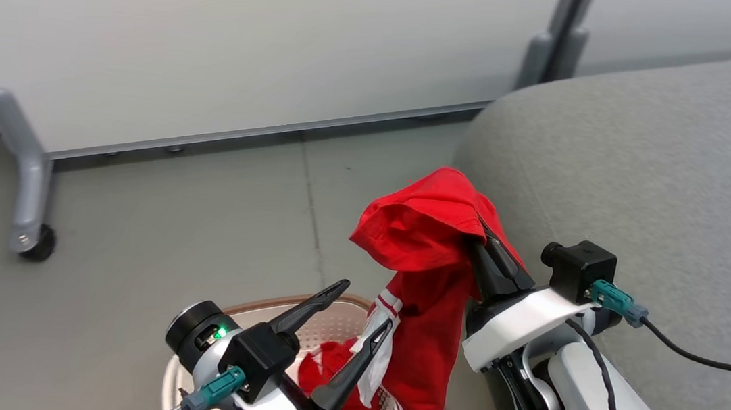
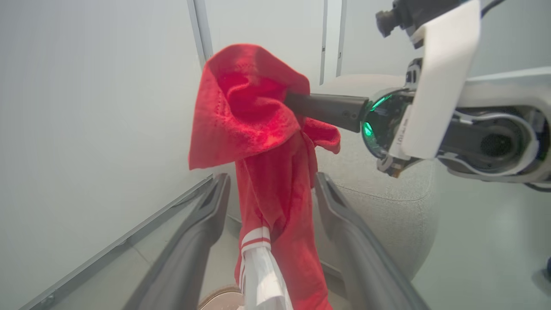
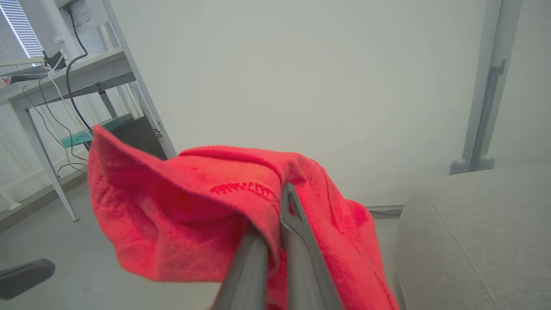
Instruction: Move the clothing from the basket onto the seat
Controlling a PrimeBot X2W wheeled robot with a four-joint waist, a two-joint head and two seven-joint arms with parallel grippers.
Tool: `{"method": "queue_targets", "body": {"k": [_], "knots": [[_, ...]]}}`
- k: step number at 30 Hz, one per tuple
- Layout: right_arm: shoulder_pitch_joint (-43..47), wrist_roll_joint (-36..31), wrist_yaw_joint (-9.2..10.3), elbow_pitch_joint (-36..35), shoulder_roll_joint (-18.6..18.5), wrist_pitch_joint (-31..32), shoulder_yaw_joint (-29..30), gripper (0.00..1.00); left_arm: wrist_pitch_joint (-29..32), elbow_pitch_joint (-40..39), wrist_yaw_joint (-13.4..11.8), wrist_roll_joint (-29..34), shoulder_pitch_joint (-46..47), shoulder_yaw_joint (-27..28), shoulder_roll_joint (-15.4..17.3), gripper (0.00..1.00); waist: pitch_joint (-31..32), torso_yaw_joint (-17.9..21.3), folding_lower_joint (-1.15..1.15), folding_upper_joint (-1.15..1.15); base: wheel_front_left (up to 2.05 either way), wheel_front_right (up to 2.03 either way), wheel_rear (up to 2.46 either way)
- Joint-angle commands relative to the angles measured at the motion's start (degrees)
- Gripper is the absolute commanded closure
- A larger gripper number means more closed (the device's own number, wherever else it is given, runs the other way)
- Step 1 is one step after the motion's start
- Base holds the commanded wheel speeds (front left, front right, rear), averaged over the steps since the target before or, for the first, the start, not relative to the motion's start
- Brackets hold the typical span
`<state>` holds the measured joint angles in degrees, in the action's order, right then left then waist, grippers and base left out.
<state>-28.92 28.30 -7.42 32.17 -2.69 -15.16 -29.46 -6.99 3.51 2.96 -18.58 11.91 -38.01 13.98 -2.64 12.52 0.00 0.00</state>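
- Head view: we see the right gripper [image 1: 481,239] clenched on a fold at the top of a red garment [image 1: 430,239]. The garment hangs in the air above the right rim of the basket [image 1: 273,305], just beside the rounded left end of the grey sofa [image 1: 649,160] and not on it.
- The garment's long axis runs straight down from the pinched fold. Its white, red-striped trim is at the lower end, by the basket's right rim. More red clothing [image 1: 325,364] lies inside the basket.
- The left gripper [image 1: 365,305] stands over the basket with its fingers spread wide, grasping nothing. We cannot tell whether its lower finger touches the hanging trim.
- The basket stands on the grey floor [image 1: 168,211]. A wheeled stand leg [image 1: 30,197] is well apart to the left, in front of a pale wall panel [image 1: 254,37]. The sofa's rounded side rises right next to the garment.
- Left wrist view: the garment hangs between the left gripper's two spread fingers [image 2: 193,258], and neither one visibly presses it. The right gripper comes in level from the right, into the bunched top of the garment. The sofa is behind the cloth.
- Right wrist view: the right gripper's two fingers [image 3: 297,258] are pressed together on a thick red fold, which drapes to both sides of them. The sofa's edge is at the lower right, and a table [image 3: 64,73] with cables [image 3: 69,99] is at the upper left.
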Motion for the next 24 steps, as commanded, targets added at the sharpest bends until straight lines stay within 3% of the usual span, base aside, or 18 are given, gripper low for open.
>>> {"method": "queue_targets", "body": {"k": [1,14,24], "knots": [[0.3,0.2,-0.13,-0.3,-0.4,-0.2,0.5,1.0,0.2,-0.4,0.1,0.1,-0.5,-0.1,0.3,0.0,-0.3,3.0,0.0,0.0,0.0,0.0,0.0],[-0.3,-0.7,-0.13,-1.4,-0.3,-0.2,5.2,1.0,1.8,-1.9,0.3,0.5,0.5,-1.5,1.3,0.0,-2.9,14.8,0.0,0.0,0.0,0.0,0.0],[-4.7,-2.3,-0.13,-1.9,-0.3,-0.2,14.7,1.0,2.5,-2.8,0.5,1.6,3.5,-2.1,2.2,0.0,-6.4,18.9,0.0,0.0,0.0,0.0,0.0]]}}
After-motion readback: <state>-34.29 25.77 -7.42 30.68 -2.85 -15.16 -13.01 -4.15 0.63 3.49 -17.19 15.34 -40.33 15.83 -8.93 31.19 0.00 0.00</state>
